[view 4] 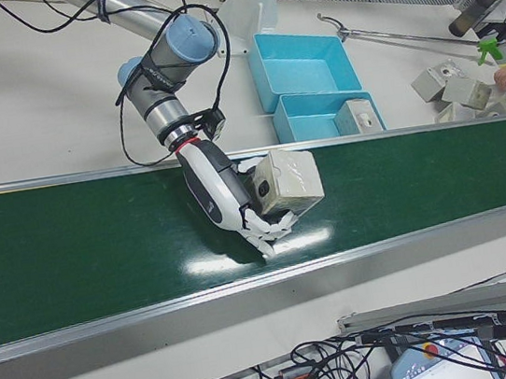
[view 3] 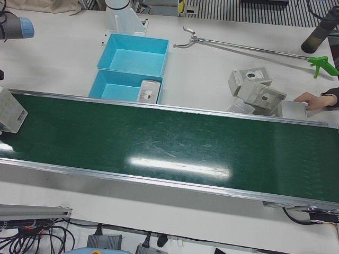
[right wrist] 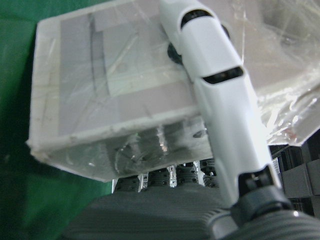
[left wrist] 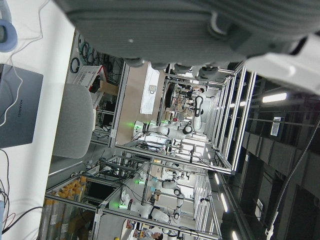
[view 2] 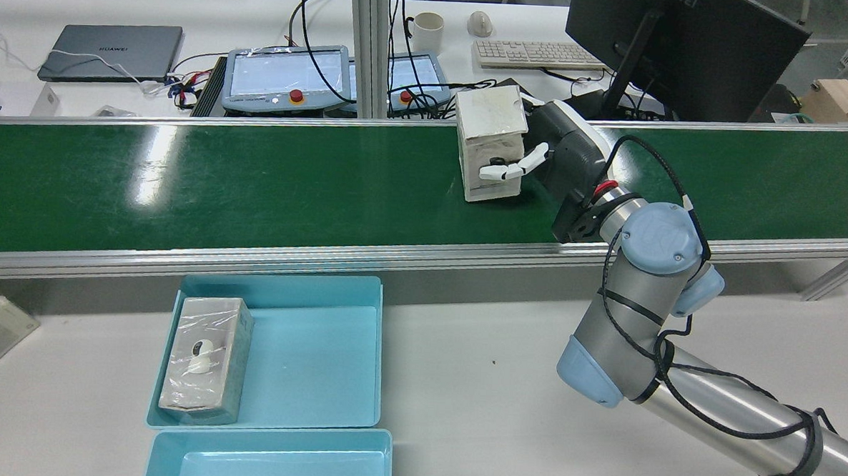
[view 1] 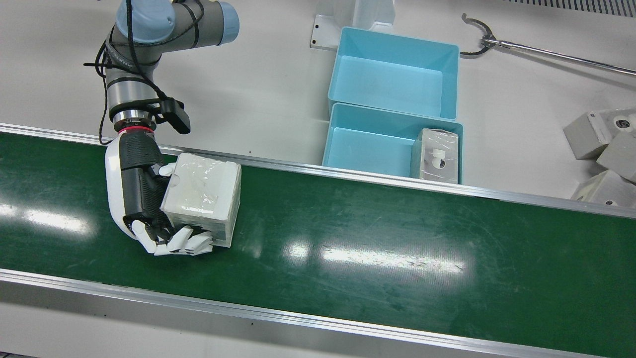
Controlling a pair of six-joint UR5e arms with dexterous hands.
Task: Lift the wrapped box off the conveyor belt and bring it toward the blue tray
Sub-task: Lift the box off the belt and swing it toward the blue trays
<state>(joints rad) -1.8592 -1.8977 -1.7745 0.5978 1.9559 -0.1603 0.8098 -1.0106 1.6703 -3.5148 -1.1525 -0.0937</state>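
The wrapped box (view 1: 203, 196), white under clear film, is over the left part of the green conveyor belt (view 1: 397, 238). My right hand (view 1: 139, 194) is shut on it, palm against its side and fingers (view 1: 184, 243) curled round its near edge. The box also shows in the rear view (view 2: 490, 126), the right-front view (view 4: 288, 180) and the right hand view (right wrist: 125, 90). I cannot tell whether it is clear of the belt. The blue tray (view 1: 367, 144) lies beyond the belt, to the right of the box. The palm of my left hand (left wrist: 200, 30) shows; its fingertips are just past the palm's edge.
Another wrapped box (view 1: 437, 156) lies in the right end of the near blue tray. A second blue tray (view 1: 392, 74) stands behind it. Several loose boxes (view 1: 601, 149) and a long reacher tool (view 1: 546, 49) lie on the table at the right. A person's hand (view 3: 318, 99) rests there.
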